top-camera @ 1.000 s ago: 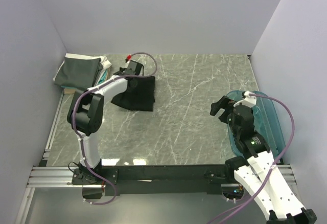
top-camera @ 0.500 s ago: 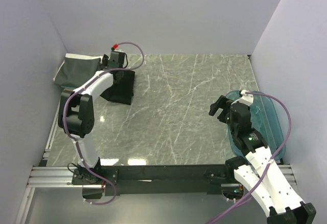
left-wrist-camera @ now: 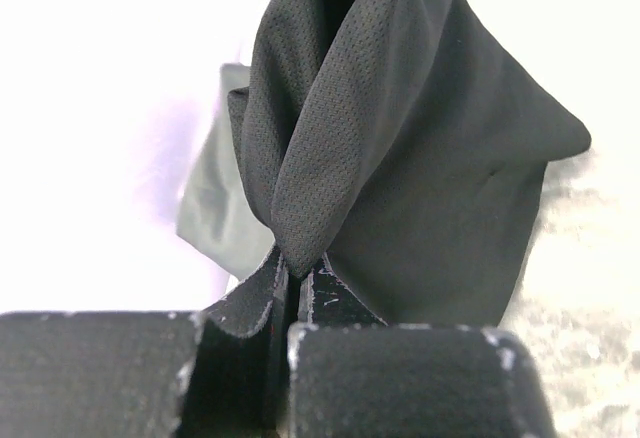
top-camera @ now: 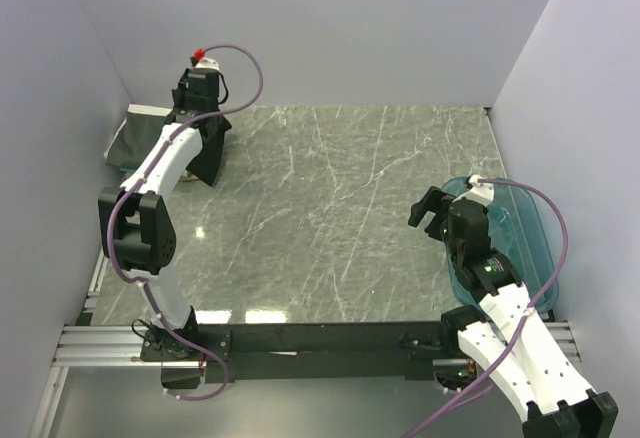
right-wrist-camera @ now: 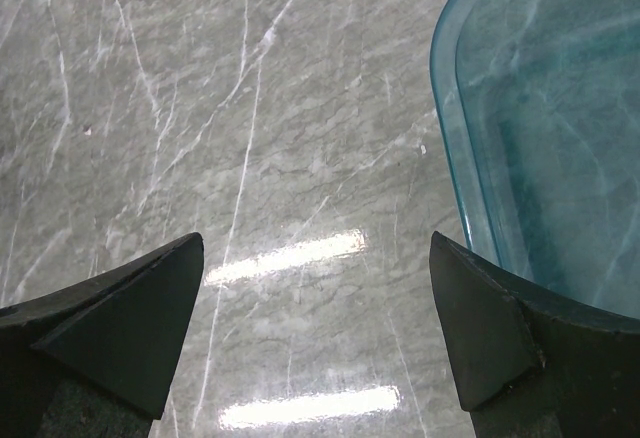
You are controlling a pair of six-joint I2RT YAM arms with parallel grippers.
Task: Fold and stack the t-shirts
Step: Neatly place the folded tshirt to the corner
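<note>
A folded black t-shirt hangs from my left gripper, which is shut on a bunched fold of it. In the top view the same black t-shirt is at the far left corner, lifted beside a stack topped by a dark grey t-shirt. The left gripper is raised above the stack's right edge. The grey shirt also shows behind the black cloth in the left wrist view. My right gripper stands open over bare marble, nothing between its fingers; in the top view the right gripper is by the tub.
A translucent teal plastic tub sits at the right table edge, its rim just right of my right fingers. Pale walls enclose the table on the left, back and right.
My left arm has carried the black t-shirt back and left, from the table's left-centre up toward the stack in the far left corner. The right arm has barely shifted.
</note>
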